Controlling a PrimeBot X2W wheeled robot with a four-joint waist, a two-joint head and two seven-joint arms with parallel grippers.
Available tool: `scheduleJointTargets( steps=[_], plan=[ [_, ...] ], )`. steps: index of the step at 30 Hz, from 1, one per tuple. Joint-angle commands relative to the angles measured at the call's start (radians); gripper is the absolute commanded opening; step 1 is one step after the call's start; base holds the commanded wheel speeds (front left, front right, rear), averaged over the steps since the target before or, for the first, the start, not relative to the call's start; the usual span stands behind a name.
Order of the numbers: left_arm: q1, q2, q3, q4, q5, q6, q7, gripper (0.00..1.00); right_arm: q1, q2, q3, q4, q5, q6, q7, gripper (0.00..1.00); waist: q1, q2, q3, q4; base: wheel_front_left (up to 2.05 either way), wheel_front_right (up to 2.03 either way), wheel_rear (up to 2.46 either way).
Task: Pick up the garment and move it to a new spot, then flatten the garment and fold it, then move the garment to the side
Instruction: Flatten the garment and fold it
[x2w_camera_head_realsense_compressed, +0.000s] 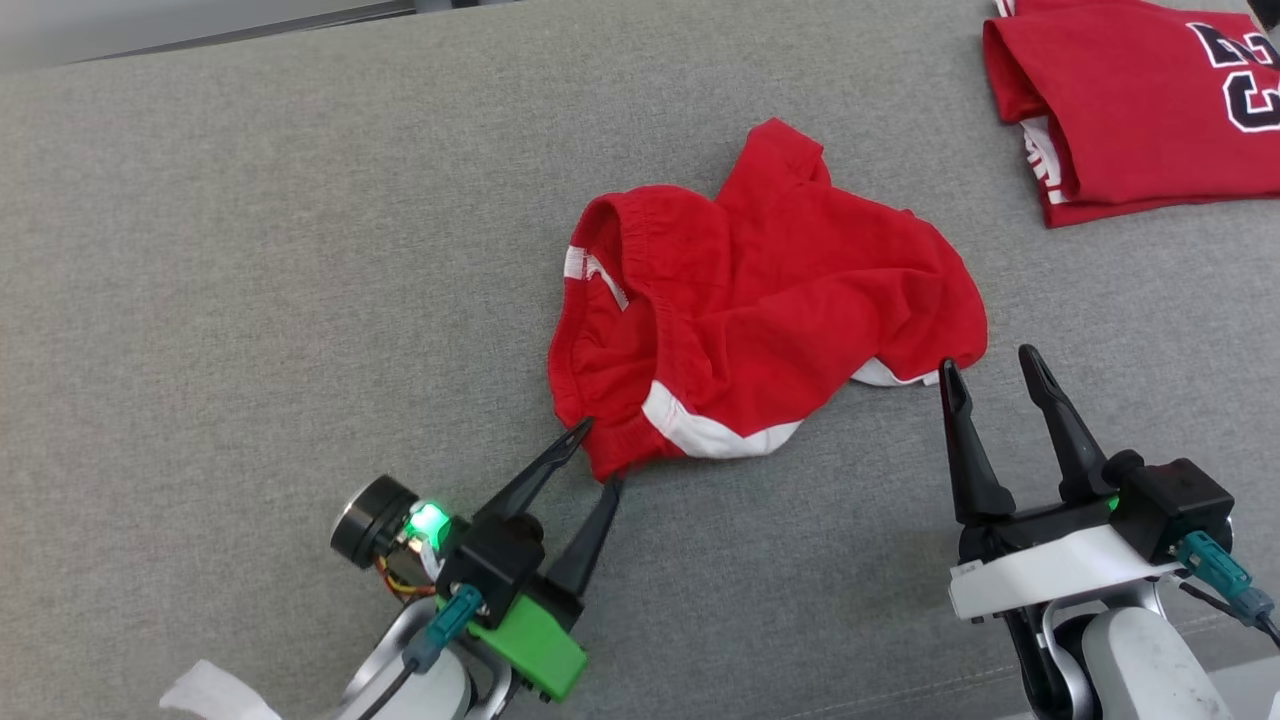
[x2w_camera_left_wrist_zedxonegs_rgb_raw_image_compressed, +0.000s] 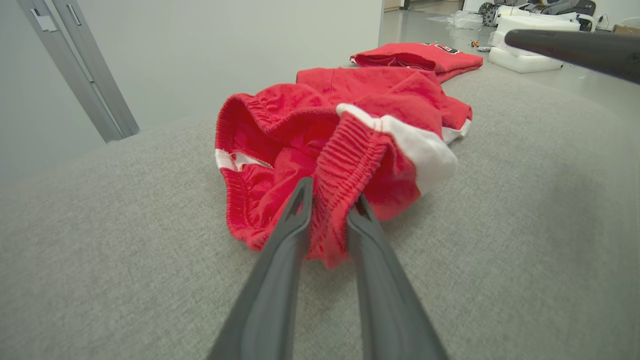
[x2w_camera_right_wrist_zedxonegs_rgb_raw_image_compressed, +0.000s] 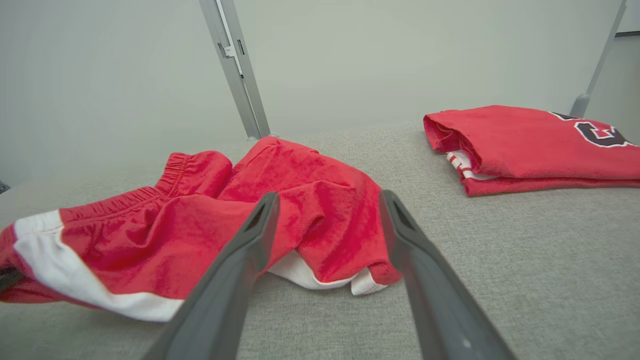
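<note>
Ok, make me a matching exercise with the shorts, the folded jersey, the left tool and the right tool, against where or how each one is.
1 shorts
2 folded jersey
3 left tool
4 right tool

A wide open, near a leg hem
B top right in the head view
C crumpled in the middle
D fingers either side of the elastic waistband

Pairs: 1-C, 2-B, 3-D, 4-A

Garment on table centre, folded jersey behind, right

Shorts red, white trim — folded shirt red, dark lettering — surface grey.
</note>
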Motion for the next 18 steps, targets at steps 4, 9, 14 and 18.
scheduleJointTargets(
  steps=[4,9,14,18],
  plan=[
    [0.082,0.027,0.027,-0.002,0.025,-0.022,0.000,1.00,0.021,-0.002,0.004,0.003,-0.007,-0.002,0.000,1.00,0.0000,0.0000,-0.031,0.030,0.00,0.00,0.00],
    [0.105,0.041,0.024,0.014,0.018,-0.061,0.000,1.00,0.030,-0.008,0.016,0.005,-0.006,-0.002,0.000,1.00,0.0000,0.0000,-0.050,0.039,0.00,0.00,0.00],
    [0.050,0.024,0.009,0.021,-0.034,-0.089,0.069,1.00,0.037,-0.014,0.025,0.011,-0.002,-0.002,0.000,1.00,0.0000,0.0000,-0.068,0.035,0.00,0.00,0.00],
    [0.030,0.006,0.004,0.014,-0.087,-0.099,0.160,1.00,0.040,-0.017,0.033,0.011,-0.002,-0.002,0.000,1.00,0.0000,0.0000,-0.077,0.017,0.00,0.00,0.00]
  ],
)
